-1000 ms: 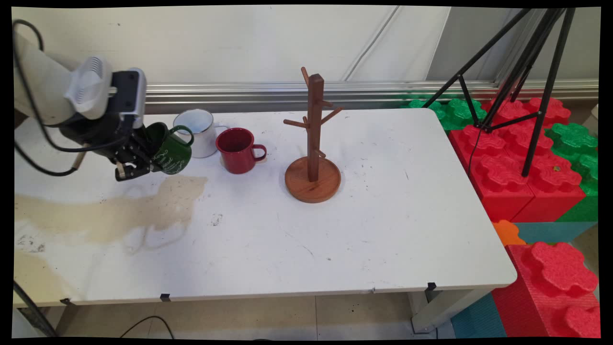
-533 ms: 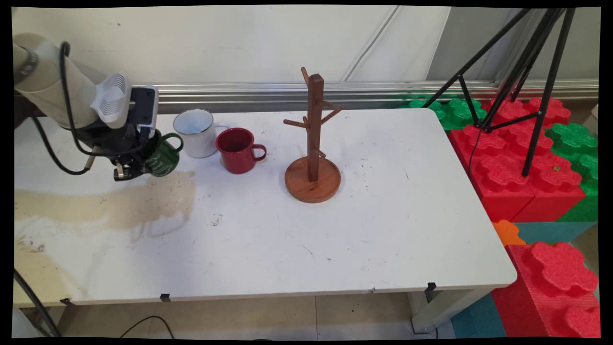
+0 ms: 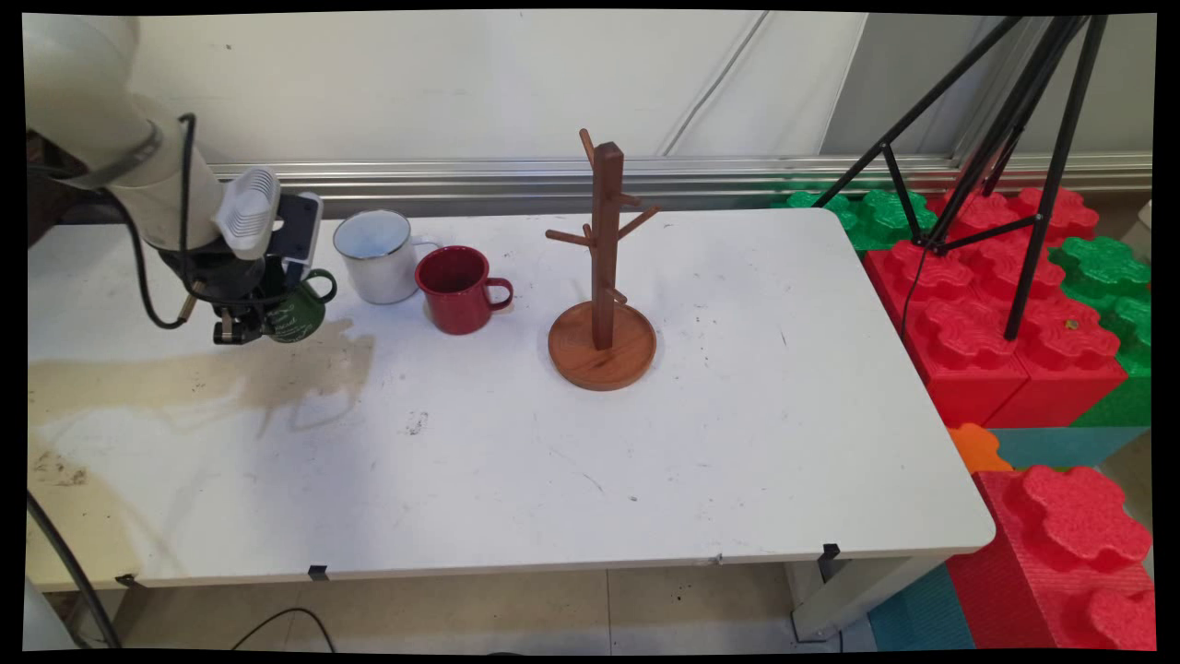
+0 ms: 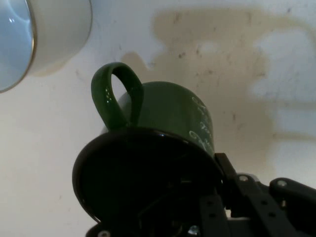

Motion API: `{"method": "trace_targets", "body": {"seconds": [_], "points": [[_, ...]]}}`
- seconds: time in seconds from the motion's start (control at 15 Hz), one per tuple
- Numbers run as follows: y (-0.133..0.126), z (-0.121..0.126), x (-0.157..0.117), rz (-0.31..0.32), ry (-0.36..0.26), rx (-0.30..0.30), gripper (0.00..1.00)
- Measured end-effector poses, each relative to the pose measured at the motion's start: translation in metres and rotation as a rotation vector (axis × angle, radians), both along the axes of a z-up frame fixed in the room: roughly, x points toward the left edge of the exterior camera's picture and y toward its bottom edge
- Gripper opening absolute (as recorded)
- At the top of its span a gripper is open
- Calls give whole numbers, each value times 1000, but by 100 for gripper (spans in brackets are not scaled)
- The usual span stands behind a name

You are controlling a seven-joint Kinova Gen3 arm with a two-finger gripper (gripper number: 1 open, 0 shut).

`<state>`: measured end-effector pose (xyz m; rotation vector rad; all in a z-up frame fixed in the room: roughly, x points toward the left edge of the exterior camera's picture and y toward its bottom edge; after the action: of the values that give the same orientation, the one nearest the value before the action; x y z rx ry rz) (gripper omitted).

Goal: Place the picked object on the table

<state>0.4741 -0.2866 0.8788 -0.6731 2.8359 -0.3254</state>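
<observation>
My gripper (image 3: 253, 318) is shut on a green mug (image 3: 297, 314) with white lettering, gripping its rim and holding it close over the table's back left. In the hand view the green mug (image 4: 163, 128) fills the middle, its handle pointing up toward the white mug (image 4: 34, 34), and one black finger (image 4: 232, 187) presses on the rim's outside. Just right of the held mug stands a white enamel mug (image 3: 376, 255), then a red mug (image 3: 458, 290). A wooden mug tree (image 3: 604, 277) stands further right, its pegs bare.
A brownish shadow falls over the white table (image 3: 645, 461) under and in front of the gripper. Red and green foam blocks (image 3: 1014, 314) and a black tripod (image 3: 1005, 138) stand off the table's right side.
The arm has swung the green mug from tilted to nearly upright, carried it slightly left and back, and lowered it toward the table beside the white mug.
</observation>
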Motion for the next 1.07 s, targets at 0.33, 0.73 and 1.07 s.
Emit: {"method": "trace_targets", "body": {"seconds": [0.33,0.73,1.07], "points": [[-21,-28,6,-31,-30,70,0],[-34,-51,10,-49,-41,117,0],[-41,-63,11,-61,-44,143,0]]}}
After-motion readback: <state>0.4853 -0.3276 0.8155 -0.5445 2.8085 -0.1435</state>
